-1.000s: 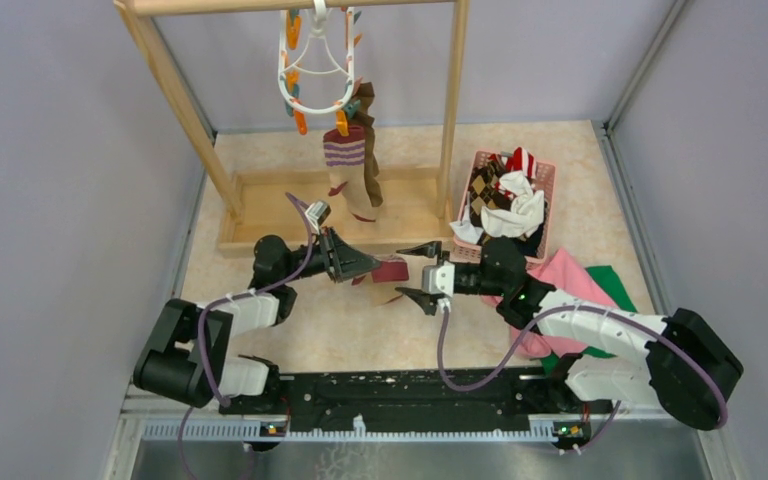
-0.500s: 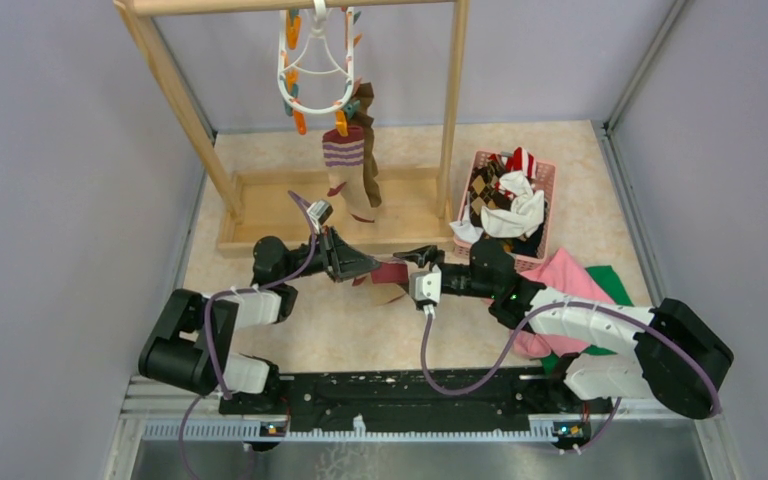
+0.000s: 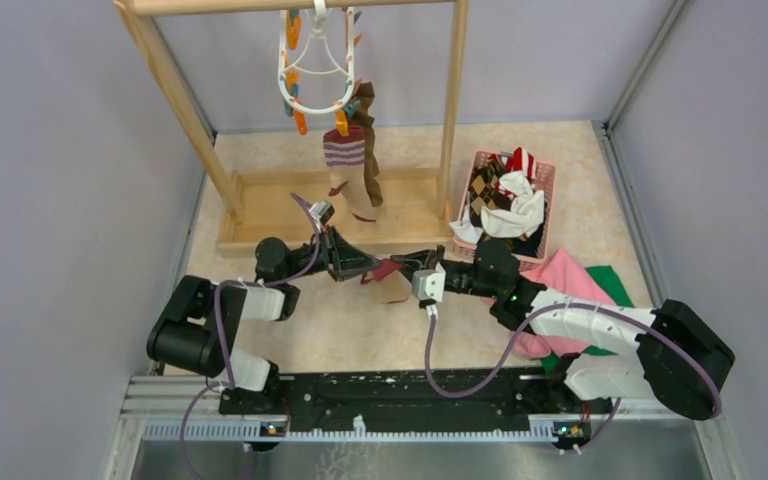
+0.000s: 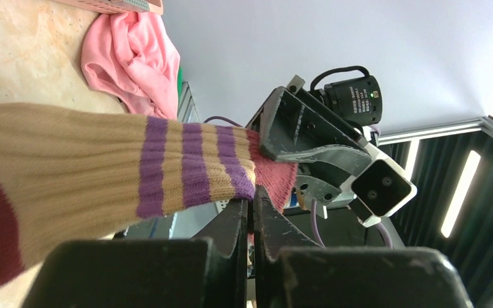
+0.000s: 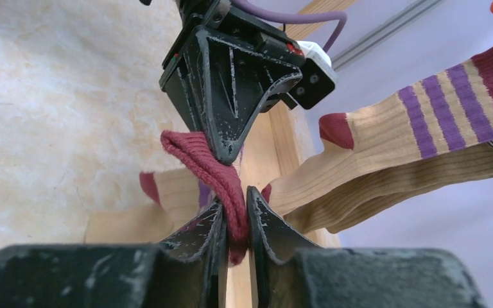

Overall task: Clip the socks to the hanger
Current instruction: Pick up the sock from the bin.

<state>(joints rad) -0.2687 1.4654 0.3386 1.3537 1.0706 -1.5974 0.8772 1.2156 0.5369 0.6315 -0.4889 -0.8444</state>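
Opposite the left gripper (image 4: 252,206), right gripper (image 5: 233,210) has seemingly closed onto sock (image 4: 70,160).

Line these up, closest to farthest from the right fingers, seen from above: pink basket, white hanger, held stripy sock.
1. Stripy sock, pinched in the right fingers.
2. Pink basket, back right.
3. White hanger, high at back.

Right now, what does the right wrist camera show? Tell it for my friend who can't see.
The right end effector pinches the maroon cuff of a tan sock, and the left end effector grips the same cuff from above. Another striped sock shows behind, at the right.
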